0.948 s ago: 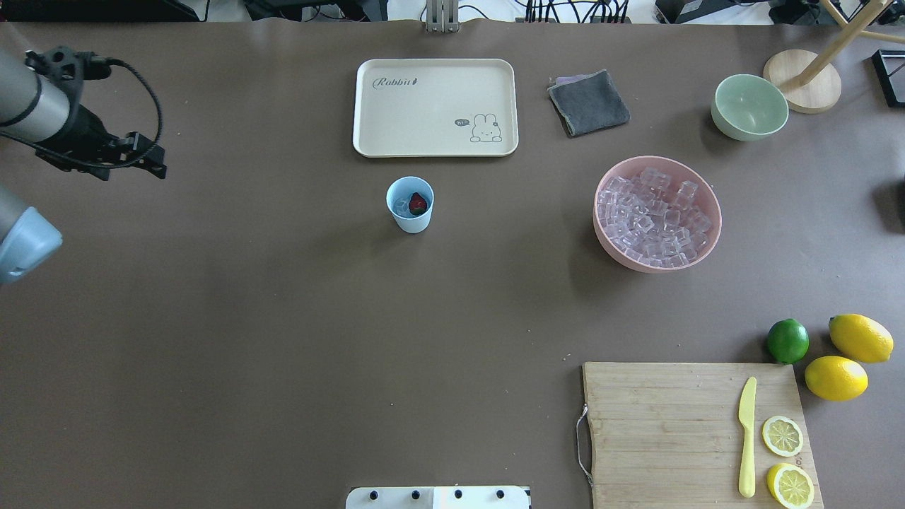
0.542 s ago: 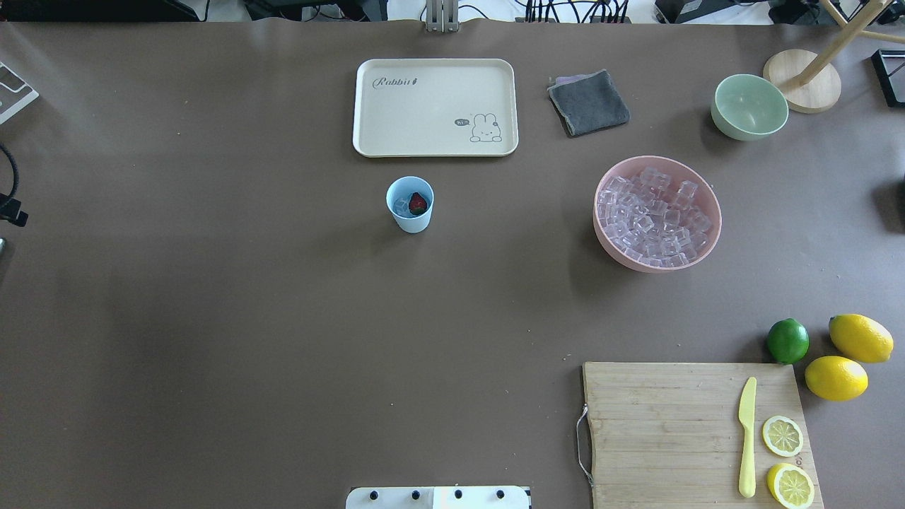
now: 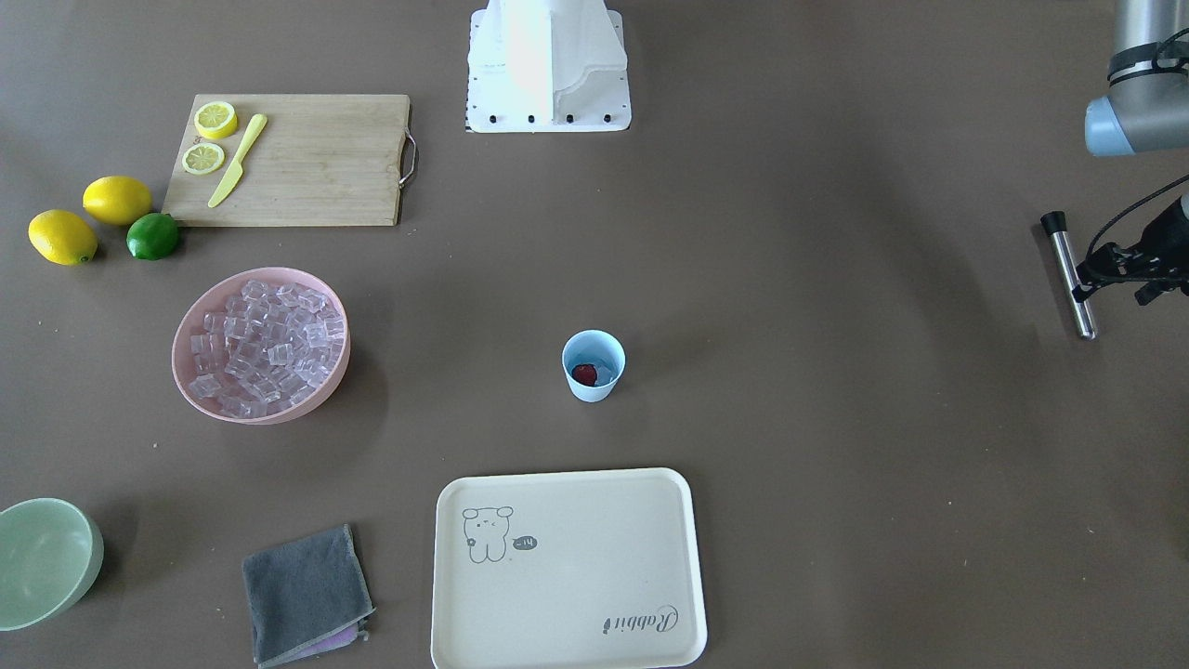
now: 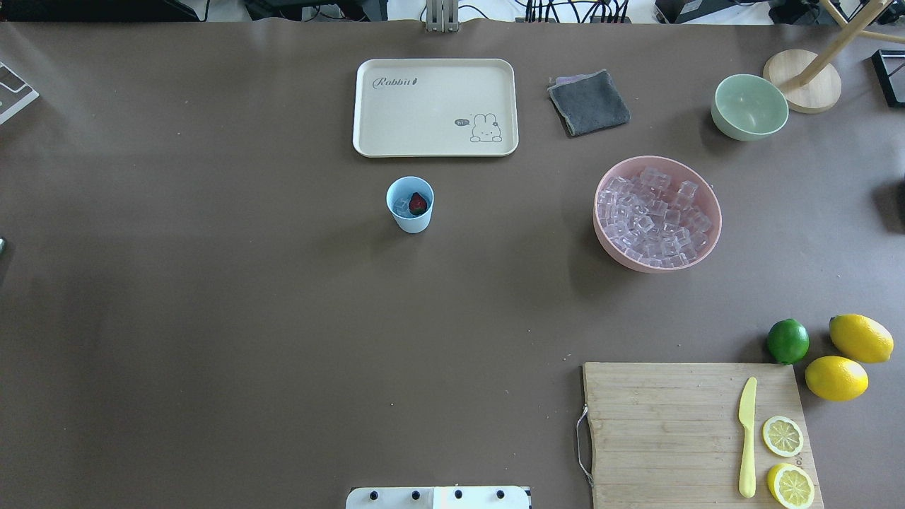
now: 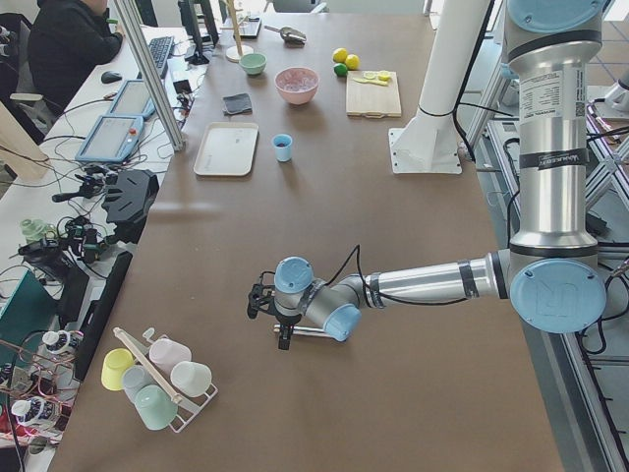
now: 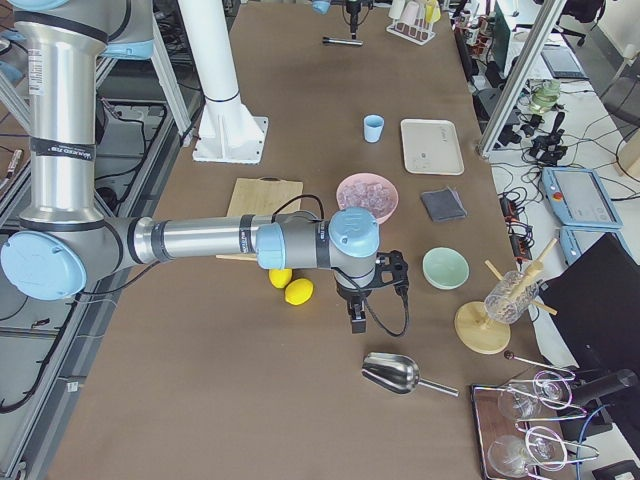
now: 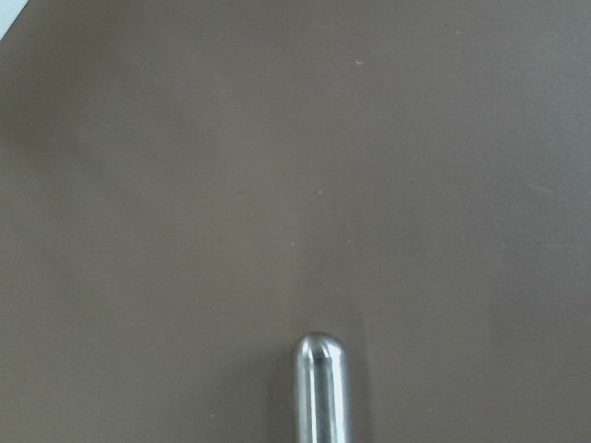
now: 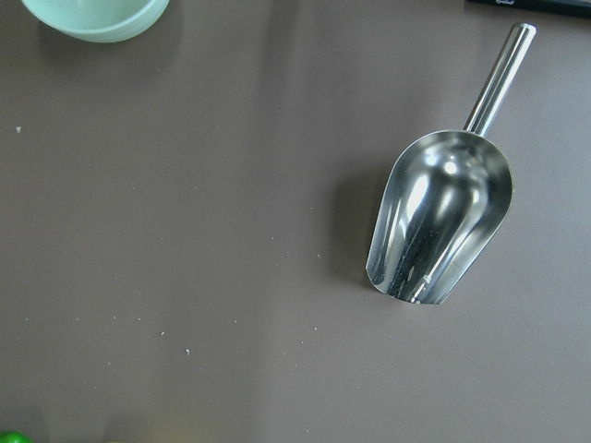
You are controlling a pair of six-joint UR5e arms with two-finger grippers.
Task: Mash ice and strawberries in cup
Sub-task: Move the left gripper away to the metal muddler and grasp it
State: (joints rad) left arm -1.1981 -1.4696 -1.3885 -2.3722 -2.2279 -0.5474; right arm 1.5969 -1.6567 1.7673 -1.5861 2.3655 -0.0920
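Your left claw sits at the right edge of the front-facing view, lowered above a steel rod with a black cap that lies flat on the worktop. The claw is wide open, and does not grip the rod. The left wrist view gives you only the rod's rounded end on bare brown surface. Your right claw appears only in the right side view, pointing down above the worktop, and its opening cannot be judged there. Its wrist camera shows a steel scoop lying on its own and the edge of a pale-green bowl. The overhead view shows neither arm, but it gives you the light-blue cup best. It stands upright just in front of the cream tray, with the strawberry and ice inside, well apart from both claws. More cubes fill the pink bowl.
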